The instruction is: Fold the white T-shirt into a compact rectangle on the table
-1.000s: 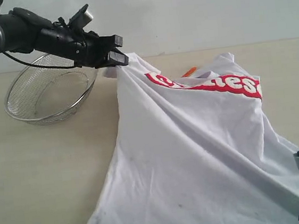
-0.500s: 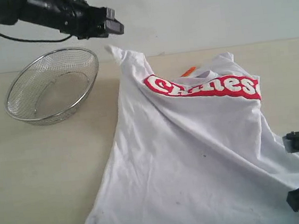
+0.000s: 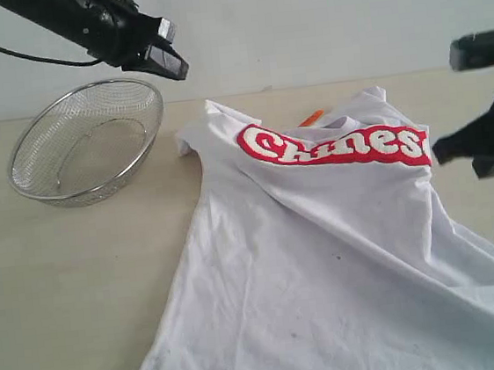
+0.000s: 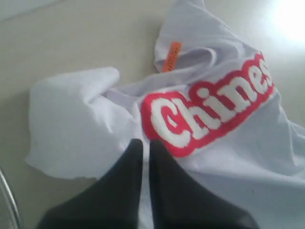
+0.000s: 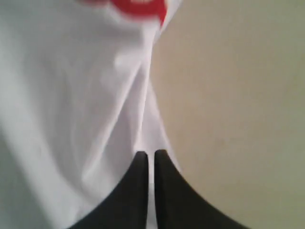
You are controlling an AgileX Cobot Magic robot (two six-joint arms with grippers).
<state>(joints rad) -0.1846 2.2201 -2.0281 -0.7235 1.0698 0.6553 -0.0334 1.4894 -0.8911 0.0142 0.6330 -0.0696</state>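
The white T-shirt lies crumpled on the table, its red-and-white lettering facing up and the orange neck tag showing at the collar. My left gripper hangs in the air above the shirt's left sleeve, shut and holding nothing. The left wrist view shows that gripper over the sleeve, near the lettering and the tag. My right gripper is raised at the shirt's right side, shut and empty. Its wrist view has the gripper above the shirt's edge.
A round wire-mesh basket stands at the back left, just left of the sleeve. Bare tabletop lies to the right of the shirt and along the left front. A pale wall runs behind the table.
The left gripper has let go of the sleeve and drawn up and back; the sleeve has dropped flat onto the table. The right gripper has risen from the lower right corner to mid-height.
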